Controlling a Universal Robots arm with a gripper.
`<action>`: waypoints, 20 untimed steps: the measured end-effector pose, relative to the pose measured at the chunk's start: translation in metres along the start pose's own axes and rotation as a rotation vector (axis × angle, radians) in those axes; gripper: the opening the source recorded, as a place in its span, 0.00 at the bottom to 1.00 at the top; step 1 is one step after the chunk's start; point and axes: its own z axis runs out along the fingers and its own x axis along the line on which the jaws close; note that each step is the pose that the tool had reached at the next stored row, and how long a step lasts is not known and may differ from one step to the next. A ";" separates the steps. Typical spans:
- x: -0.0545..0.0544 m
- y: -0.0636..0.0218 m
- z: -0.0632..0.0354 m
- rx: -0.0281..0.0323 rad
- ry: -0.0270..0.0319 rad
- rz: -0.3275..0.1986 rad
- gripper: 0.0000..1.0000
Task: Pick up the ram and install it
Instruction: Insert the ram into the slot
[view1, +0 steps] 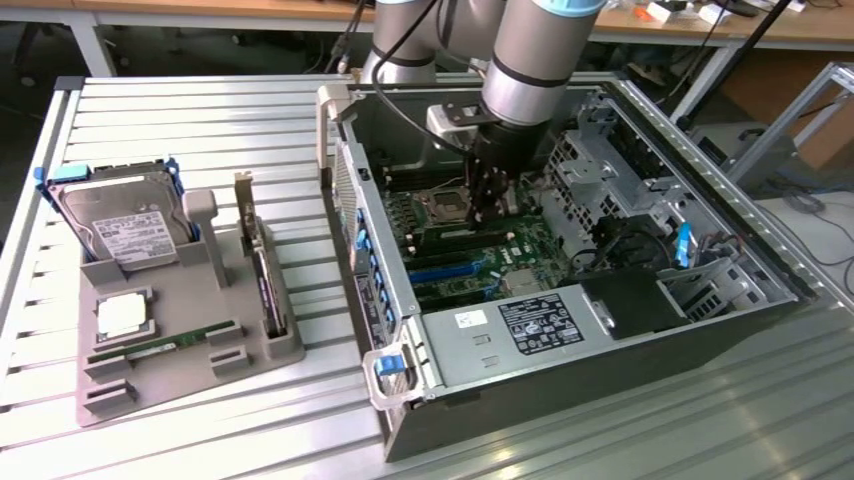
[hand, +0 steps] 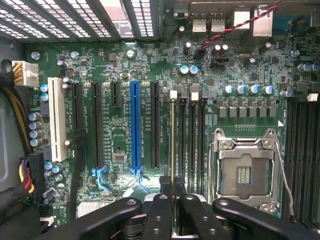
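Holding the ram (hand: 173, 145) edge-on, the gripper (hand: 172, 200) fingers clamp it over the motherboard (hand: 120, 145) slot; square alignment matters.

We see the ram (hand: 173, 145) edge-on in the wrist view: a thin stick, its narrow yellowish-green edge running as a straight line away from the claw (hand: 173, 200), whose fingers are closed on its near end. It stands on edge over the motherboard, parallel to the black memory slots and just beside them, on the side toward the blue slot. In the exterior view we can make it out under the claw inside the case.
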 end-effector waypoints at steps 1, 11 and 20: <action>0.000 0.0000 0.0008 -0.0001 0.0015 0.000 0.12; -0.006 0.0001 0.0076 0.0001 0.0217 0.000 0.12; -0.010 0.0002 0.0106 0.0003 0.0432 -0.001 0.12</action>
